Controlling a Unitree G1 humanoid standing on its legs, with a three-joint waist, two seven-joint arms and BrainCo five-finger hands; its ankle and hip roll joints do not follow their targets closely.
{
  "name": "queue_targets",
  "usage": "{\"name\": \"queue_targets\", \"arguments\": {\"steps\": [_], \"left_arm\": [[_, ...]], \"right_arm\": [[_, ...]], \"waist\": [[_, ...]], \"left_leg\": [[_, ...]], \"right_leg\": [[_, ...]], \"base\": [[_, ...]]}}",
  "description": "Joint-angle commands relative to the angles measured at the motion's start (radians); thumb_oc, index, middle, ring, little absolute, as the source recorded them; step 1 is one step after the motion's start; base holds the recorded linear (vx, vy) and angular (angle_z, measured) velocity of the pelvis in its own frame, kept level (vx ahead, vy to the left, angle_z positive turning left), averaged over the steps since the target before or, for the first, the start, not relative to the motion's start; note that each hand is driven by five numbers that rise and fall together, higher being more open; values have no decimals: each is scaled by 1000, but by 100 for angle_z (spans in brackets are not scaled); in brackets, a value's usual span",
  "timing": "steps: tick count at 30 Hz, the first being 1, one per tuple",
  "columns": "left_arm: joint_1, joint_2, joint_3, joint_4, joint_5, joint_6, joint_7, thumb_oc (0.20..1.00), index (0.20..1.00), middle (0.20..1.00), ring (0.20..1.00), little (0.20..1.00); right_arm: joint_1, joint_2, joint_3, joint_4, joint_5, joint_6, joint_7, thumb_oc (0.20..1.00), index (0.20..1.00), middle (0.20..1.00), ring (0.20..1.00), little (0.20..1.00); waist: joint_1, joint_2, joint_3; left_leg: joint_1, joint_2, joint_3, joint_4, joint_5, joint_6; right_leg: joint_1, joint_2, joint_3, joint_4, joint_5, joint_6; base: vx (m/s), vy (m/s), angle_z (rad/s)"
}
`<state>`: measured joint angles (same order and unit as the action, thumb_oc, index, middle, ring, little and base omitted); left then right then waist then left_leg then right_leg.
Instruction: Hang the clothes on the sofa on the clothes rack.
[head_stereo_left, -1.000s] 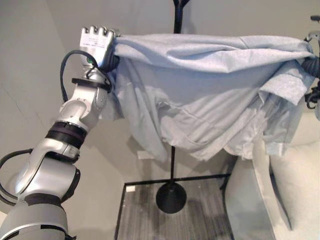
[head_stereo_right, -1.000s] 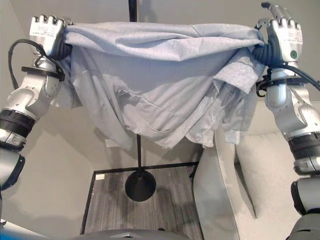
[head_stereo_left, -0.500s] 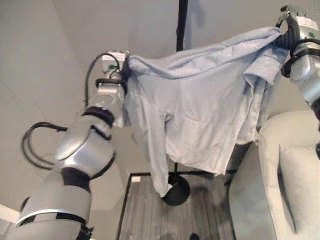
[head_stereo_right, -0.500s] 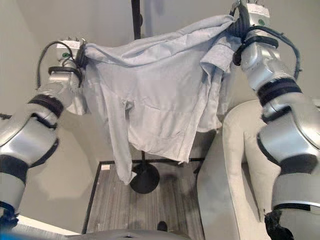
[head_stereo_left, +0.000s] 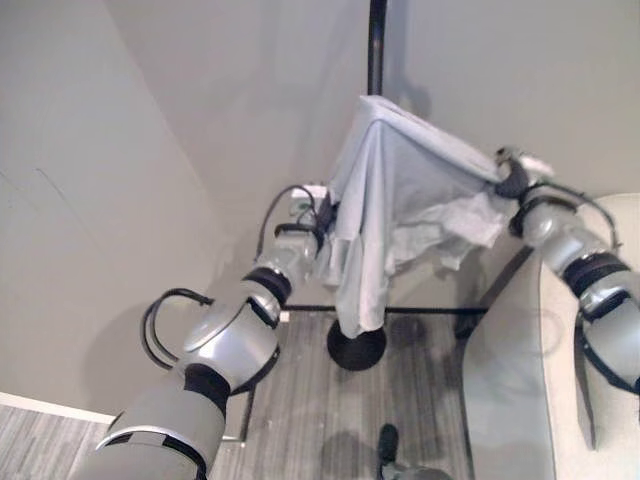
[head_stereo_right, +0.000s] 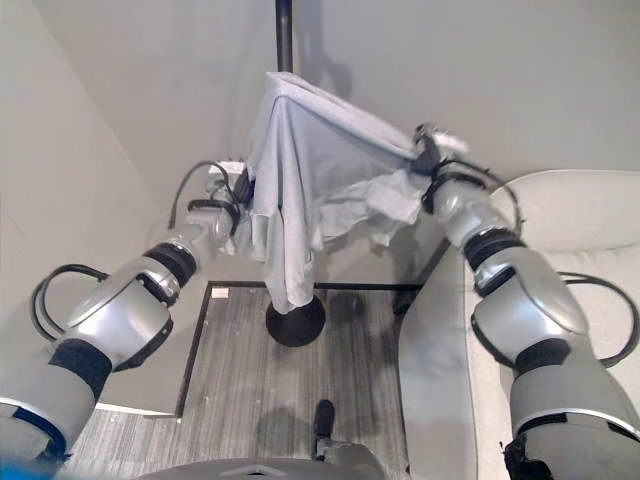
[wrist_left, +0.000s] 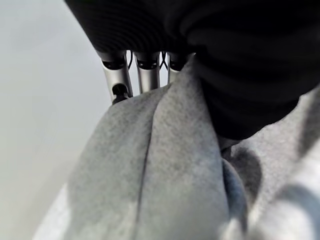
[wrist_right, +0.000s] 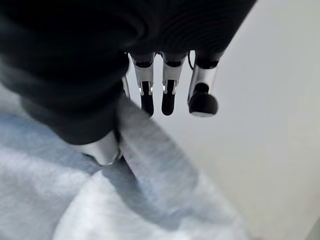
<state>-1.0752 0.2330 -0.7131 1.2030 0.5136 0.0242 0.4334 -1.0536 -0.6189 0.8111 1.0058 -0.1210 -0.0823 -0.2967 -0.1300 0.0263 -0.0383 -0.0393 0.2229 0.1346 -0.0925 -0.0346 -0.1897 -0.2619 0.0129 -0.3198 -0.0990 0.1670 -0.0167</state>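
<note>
In the left eye view, a pale grey shirt (head_stereo_left: 385, 190) hangs draped over a peg partway up a black clothes rack (head_stereo_left: 376, 40), peaking there like a tent and trailing down toward the rack's round base. The risk, as I judge it, is that the cloth sits on one small point only: if either hand pulls as it lets go, or lets go unevenly, the shirt could slide off and drop to the floor. The left hand (head_stereo_left: 312, 205) is at the shirt's left edge, touching it. The right hand (head_stereo_left: 512, 172) is at the shirt's right edge, with bunched cloth just below it. A light sofa (head_stereo_left: 600, 400) stands at the right.

The right eye view shows the same: shirt between the two hands, rack pole behind it.

In the left wrist view, the left hand's fingers (wrist_left: 142, 75) curl over a fold of the shirt, grasping it.

In the right wrist view, the thumb presses a ridge of shirt cloth against the hand, pinching it, while the other fingers (wrist_right: 170, 85) reach past the cloth, touching nothing.
</note>
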Motion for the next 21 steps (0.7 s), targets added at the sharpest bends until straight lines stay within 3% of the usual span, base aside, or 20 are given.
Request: {"name": "queue_targets", "arguments": {"steps": [1, 2, 4, 5, 6, 7, 8, 9, 10, 11, 13, 15, 16, 21], "left_arm": [[0, 41, 30, 47, -91, 9, -6, 200, 200, 200, 200, 200], [39, 26, 77, 14, -156, -2, 3, 200, 200, 200, 200, 200], [217, -15, 216, -213, -433, -81, 17, 200, 200, 200, 200, 200], [278, -38, 251, -285, -524, -118, 11, 341, 341, 341, 341, 341], [321, -59, 269, -328, -579, -136, -3, 413, 413, 413, 413, 413], [324, -59, 268, -330, -580, -136, -3, 671, 671, 671, 671, 671], [387, -117, 308, -401, -796, -192, -30, 1000, 1000, 1000, 1000, 1000], [412, -147, 327, -428, -929, -230, -34, 1000, 1000, 1000, 1000, 1000], [432, -171, 331, -442, -983, -234, -53, 1000, 1000, 1000, 1000, 1000], [447, -191, 338, -461, -1073, -248, -61, 1000, 1000, 1000, 1000, 1000], [474, -228, 341, -509, -1207, -260, -93, 1000, 1000, 1000, 1000, 1000], [492, -233, 337, -526, -1228, -256, -103, 1000, 1000, 1000, 1000, 1000], [518, -235, 332, -525, -1248, -247, -118, 1000, 1000, 1000, 1000, 1000], [603, -200, 407, -519, -1287, -221, -127, 1000, 1000, 1000, 1000, 1000]], "right_arm": [[-72, -57, -114, -12, 2, -10, -26, 200, 200, 200, 200, 200], [-22, -51, -141, -75, 9, -13, -27, 200, 200, 200, 200, 200], [184, -7, -290, -323, 108, -47, -42, 200, 200, 200, 200, 200], [252, 30, -324, -384, 150, -65, -37, 200, 200, 200, 200, 200], [299, 59, -350, -418, 180, -81, -33, 200, 200, 200, 200, 200], [302, 59, -352, -420, 180, -80, -32, 200, 200, 200, 200, 200], [374, 153, -385, -471, 309, -110, -6, 200, 200, 200, 200, 200], [398, 215, -396, -473, 417, -130, 11, 291, 291, 291, 291, 291], [418, 254, -400, -474, 491, -139, 28, 470, 470, 470, 470, 470], [434, 305, -415, -477, 619, -156, 57, 1000, 1000, 1000, 1000, 1000], [453, 380, -419, -456, 797, -166, 92, 1000, 1000, 1000, 1000, 1000], [464, 401, -422, -457, 844, -164, 102, 1000, 1000, 1000, 1000, 1000], [476, 435, -447, -437, 954, -167, 120, 1000, 1000, 1000, 1000, 1000], [536, 413, -501, -460, 1000, -141, 116, 1000, 1000, 1000, 1000, 1000]], "waist": [[9, -15, 107], [8, -13, 109], [3, -8, 111], [2, -6, 109], [2, -5, 105], [2, -6, 104], [1, -2, 97], [1, -2, 92], [1, -2, 88], [2, -3, 83], [5, -4, 75], [6, -5, 70], [9, -8, 61], [16, -24, 26]], "left_leg": [[89, 39, 97, 12, 210, -26], [93, 39, 100, 14, 206, -25], [116, 33, 107, 17, 178, -13], [125, 30, 107, 16, 166, -9], [134, 29, 109, 16, 160, -6], [134, 29, 109, 16, 160, -6], [148, 24, 111, 20, 147, -1], [160, 22, 113, 21, 140, 0], [166, 20, 113, 23, 135, 2], [174, 18, 115, 24, 132, 3], [183, 14, 114, 30, 123, 6], [188, 12, 115, 31, 119, 7], [198, 9, 115, 36, 107, 9], [224, 1, 124, 62, 71, 19]], "right_leg": [[60, -45, 58, 49, -160, 116], [63, -46, 57, 49, -161, 115], [83, -53, 57, 45, -164, 111], [92, -55, 56, 44, -165, 109], [100, -56, 56, 42, -165, 109], [100, -56, 56, 41, -165, 109], [113, -60, 57, 40, -165, 106], [123, -63, 56, 39, -164, 106], [130, -64, 56, 37, -164, 105], [137, -65, 57, 37, -163, 106], [145, -69, 57, 40, -159, 107], [148, -71, 57, 41, -158, 107], [157, -75, 59, 44, -155, 108], [180, -85, 66, 54, -155, 111]], "base": [[-4, 22, -3], [-3, 47, -4], [7, 65, -2], [22, 42, 0], [0, 0, 0], [35, 34, 0], [26, 44, 0], [40, 50, -1], [24, 40, -3], [14, 42, -3], [-6, 41, -4], [-4, 34, -2], [-2, 56, 2], [-5, 36, 1]]}}
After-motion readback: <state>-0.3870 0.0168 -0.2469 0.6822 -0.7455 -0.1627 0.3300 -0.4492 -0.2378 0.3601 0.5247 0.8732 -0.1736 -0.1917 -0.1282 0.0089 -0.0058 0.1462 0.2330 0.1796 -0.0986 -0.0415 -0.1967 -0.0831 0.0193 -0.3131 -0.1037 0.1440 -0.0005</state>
